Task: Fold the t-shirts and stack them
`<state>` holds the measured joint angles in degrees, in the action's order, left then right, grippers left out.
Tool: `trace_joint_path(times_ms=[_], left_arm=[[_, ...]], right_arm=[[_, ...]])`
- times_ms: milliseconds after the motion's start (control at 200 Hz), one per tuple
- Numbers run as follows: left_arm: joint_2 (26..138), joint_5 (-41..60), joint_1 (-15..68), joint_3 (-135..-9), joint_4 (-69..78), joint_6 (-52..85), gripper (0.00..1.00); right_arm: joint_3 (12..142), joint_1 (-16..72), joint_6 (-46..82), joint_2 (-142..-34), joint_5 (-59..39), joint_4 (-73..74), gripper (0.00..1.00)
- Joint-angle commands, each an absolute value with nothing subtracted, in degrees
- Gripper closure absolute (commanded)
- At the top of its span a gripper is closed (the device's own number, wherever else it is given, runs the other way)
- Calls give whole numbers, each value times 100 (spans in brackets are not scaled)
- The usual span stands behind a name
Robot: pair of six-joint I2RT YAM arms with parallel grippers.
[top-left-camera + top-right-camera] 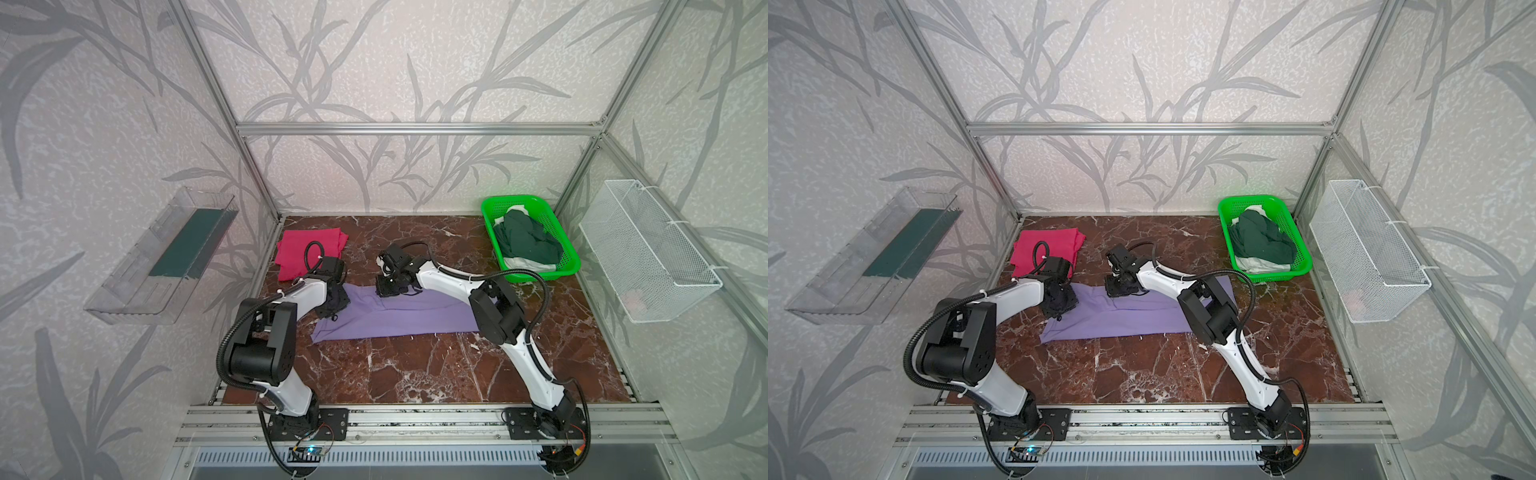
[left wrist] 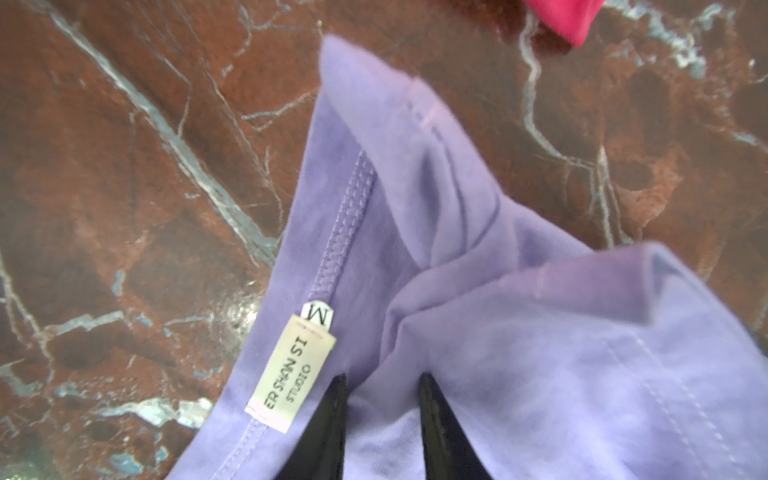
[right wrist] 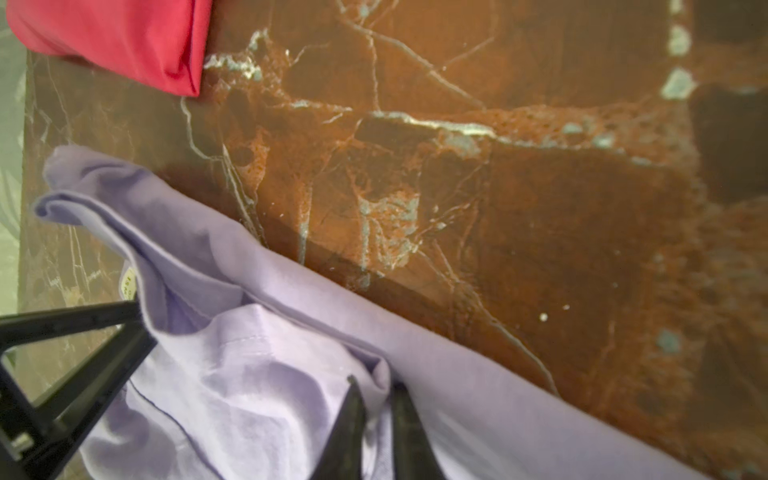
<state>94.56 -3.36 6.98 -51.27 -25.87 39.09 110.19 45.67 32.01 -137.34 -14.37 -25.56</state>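
The lavender-purple t-shirt [image 1: 399,316] [image 1: 1125,318] lies in a long folded strip across the marble table. My left gripper [image 1: 334,309] [image 2: 382,376] sits at its left end, near the neck label [image 2: 291,370], part open around a bunch of the purple cloth [image 2: 498,332]. My right gripper [image 1: 384,289] [image 3: 376,382] is at the strip's far edge, left of its middle, its jaws pinched on a raised fold of the same shirt [image 3: 291,374]. The magenta-red t-shirt [image 1: 303,253] [image 3: 116,37] lies folded at the back left corner.
A green mesh basket [image 1: 544,274] at the back right holds a dark green garment [image 1: 528,241] over a white one. A white wire basket [image 1: 648,253] hangs on the right wall, and a clear tray [image 1: 166,253] on the left wall.
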Motion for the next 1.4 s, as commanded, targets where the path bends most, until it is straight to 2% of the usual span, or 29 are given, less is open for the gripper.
trace_joint_path(times_ms=[0, 55, 240, 450, 485, 580, 640, 785, 950, 1160, 1399], left_arm=[[9524, -289, 686, -4911, -2880, 3951, 69], [9518, -325, 690, -4909, -2905, 3964, 68], [9553, -362, 680, -4920, -2953, 3950, 69], [9524, -395, 678, -4940, -3005, 3947, 69], [9504, -396, 677, -4953, -3022, 3943, 69], [9322, -343, 684, -4992, -3042, 3813, 68], [9125, -397, 685, -5061, -3163, 3741, 68], [8661, -462, 766, -5299, -3519, 3554, 65], [8721, -247, 1203, -5629, -3825, 3453, 60], [9395, -104, 1738, -5922, -3678, 3724, 59], [10349, 38, 2021, -6384, -3655, 3857, 59]], right_arm=[[11136, 4570, 3243, -13735, -1348, -2604, 96], [10995, 4562, 3276, -13625, -1249, -2526, 100], [10121, 4428, 3610, -13136, -1121, -1850, 100], [10026, 4355, 3620, -13093, -1110, -1932, 97], [9927, 4352, 3621, -13018, -1081, -1843, 93], [9654, 4325, 3617, -12721, -1015, -1737, 69], [9368, 4286, 3588, -12417, -857, -1724, 63], [8260, 3912, 3594, -11539, -705, -1618, 63], [7183, 3214, 3433, -10921, -932, -1935, 63], [6377, 2450, 3158, -10732, -1131, -2127, 63], [5762, 2064, 3019, -10436, -1037, -2660, 63]])
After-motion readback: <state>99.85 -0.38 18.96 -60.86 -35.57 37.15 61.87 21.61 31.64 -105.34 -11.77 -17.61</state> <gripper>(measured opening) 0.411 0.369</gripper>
